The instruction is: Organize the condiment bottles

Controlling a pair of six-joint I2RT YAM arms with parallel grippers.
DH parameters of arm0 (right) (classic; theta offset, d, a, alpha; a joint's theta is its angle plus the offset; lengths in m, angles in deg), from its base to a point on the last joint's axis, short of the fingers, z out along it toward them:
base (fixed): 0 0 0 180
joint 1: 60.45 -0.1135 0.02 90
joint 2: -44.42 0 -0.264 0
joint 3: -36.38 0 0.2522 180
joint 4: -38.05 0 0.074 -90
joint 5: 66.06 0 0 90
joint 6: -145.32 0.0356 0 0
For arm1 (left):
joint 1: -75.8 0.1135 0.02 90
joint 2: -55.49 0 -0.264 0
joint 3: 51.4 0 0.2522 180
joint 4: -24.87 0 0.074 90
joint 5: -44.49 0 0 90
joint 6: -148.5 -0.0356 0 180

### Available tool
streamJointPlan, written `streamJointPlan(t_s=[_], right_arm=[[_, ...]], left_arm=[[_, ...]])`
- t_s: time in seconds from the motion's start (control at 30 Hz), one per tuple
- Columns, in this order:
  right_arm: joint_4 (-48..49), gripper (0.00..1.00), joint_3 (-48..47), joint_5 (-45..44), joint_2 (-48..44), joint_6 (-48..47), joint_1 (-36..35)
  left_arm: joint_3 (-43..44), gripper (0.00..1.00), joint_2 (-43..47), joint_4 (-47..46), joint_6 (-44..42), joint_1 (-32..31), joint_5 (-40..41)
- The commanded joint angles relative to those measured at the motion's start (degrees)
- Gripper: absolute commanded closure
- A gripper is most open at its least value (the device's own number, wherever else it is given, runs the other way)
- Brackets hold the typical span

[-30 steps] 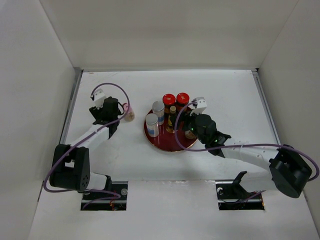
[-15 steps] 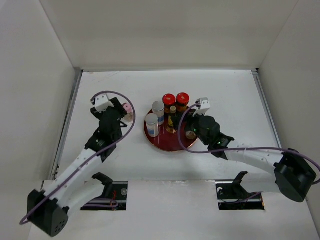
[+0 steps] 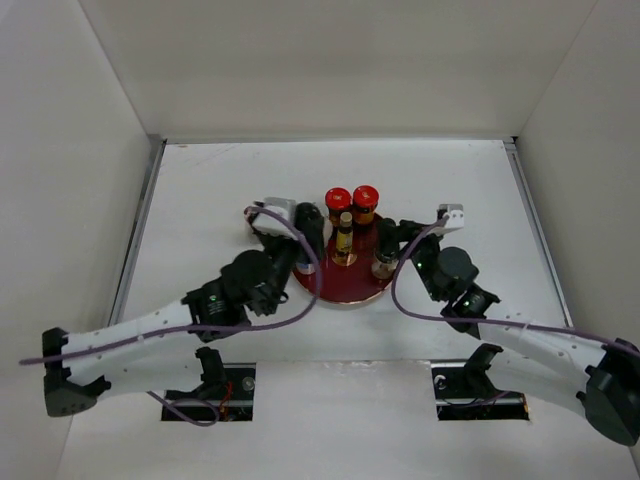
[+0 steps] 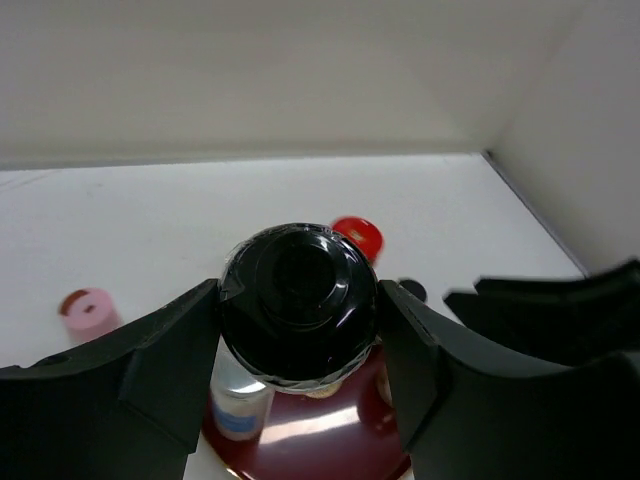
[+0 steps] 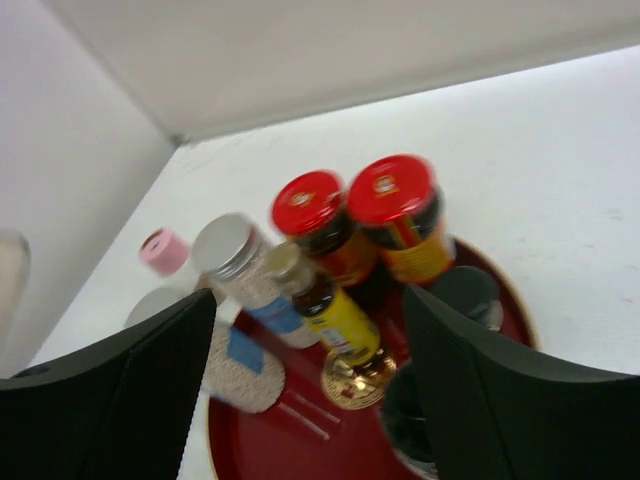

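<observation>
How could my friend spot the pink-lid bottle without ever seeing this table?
Find the dark red round tray in the middle of the white table. Off its left side, standing on the table, is the pink-capped bottle. No other cap is pink.

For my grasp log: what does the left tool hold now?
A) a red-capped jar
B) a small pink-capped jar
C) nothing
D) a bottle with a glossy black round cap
D: the left wrist view shows the bottle with a glossy black round cap gripped between the fingers of the left tool.
</observation>
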Motion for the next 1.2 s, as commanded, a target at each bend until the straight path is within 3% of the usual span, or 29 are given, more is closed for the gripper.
streamJointPlan(t_s=[0.0,0.07,0.13,0.47,0.77,0.83,1.07,1.17], right_arm=[[3.33,0.33,2.02,-8.10,-4.23,3.31,3.28],[1.75,0.51,3.16,-9.86,-6.34,5.68,5.48],[0.43,0.57,4.04,-9.87,-7.84,8.06,7.77],[-0.55,0.42,4.22,-5.65,-6.27,11.23,11.64],[-0.02,0.40,4.05,-5.30,-5.21,10.88,11.47],[-0.46,0.40,3.61,-5.30,-4.77,10.71,11.47],[-0.37,0.36,3.26,-5.30,-3.98,10.27,11.47],[-0.10,0.36,3.26,-5.04,-3.28,10.44,11.47]], left_arm=[[2.36,0.60,-6.28,-6.64,-4.49,-4.99,-4.99],[1.49,0.60,-9.88,-9.28,-4.41,-5.62,-5.52],[0.26,0.60,-12.44,-11.04,-3.88,-5.62,-5.69],[-7.56,0.59,-24.92,-19.13,3.50,0.44,-10.35],[-13.89,0.55,-28.71,-22.21,10.09,3.96,-12.72],[-14.77,0.50,-28.53,-22.30,11.67,4.40,-13.34],[-14.87,0.11,-24.41,-22.21,10.54,3.88,-13.43],[-11.80,0.04,-20.46,-21.25,7.38,3.00,-15.70]])
